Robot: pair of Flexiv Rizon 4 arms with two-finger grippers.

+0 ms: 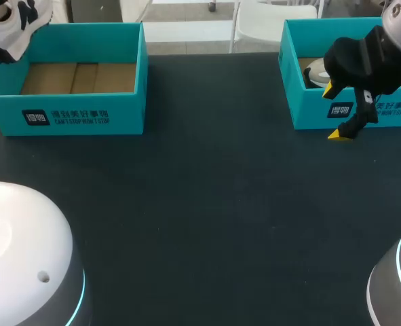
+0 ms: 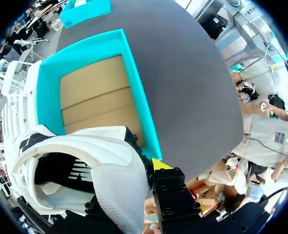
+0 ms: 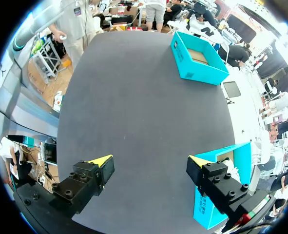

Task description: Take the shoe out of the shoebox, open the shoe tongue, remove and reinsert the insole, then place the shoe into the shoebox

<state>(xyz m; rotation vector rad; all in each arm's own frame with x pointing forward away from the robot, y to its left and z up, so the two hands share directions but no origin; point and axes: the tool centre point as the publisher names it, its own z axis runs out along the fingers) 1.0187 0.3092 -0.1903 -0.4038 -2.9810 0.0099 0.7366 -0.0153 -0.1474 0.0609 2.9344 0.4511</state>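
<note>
Holding the shoe (image 2: 80, 146) clear of the table (image 1: 200, 204), my left gripper (image 2: 126, 195) is closed on its white-and-black upper. Only one yellow fingertip (image 2: 161, 165) shows in the left wrist view, set against the shoe's side. The other is hidden behind the shoe. The shoe's dark opening faces the wrist camera.

The left shoebox (image 1: 64, 112) lies ahead of and below this gripper, open-topped, with its brown cardboard floor in view. In the head view the shoe sits above the box's far-left corner, higher than the rim.

My right gripper (image 1: 337, 113) hangs at the front wall of the right shoebox (image 1: 390, 112), well apart from the left one. Its fingers are spread wide over the dark table, and one of them is just beside the teal wall. A second shoe (image 1: 314, 71), white, lies inside that box, close behind the gripper but not touching it.
</note>
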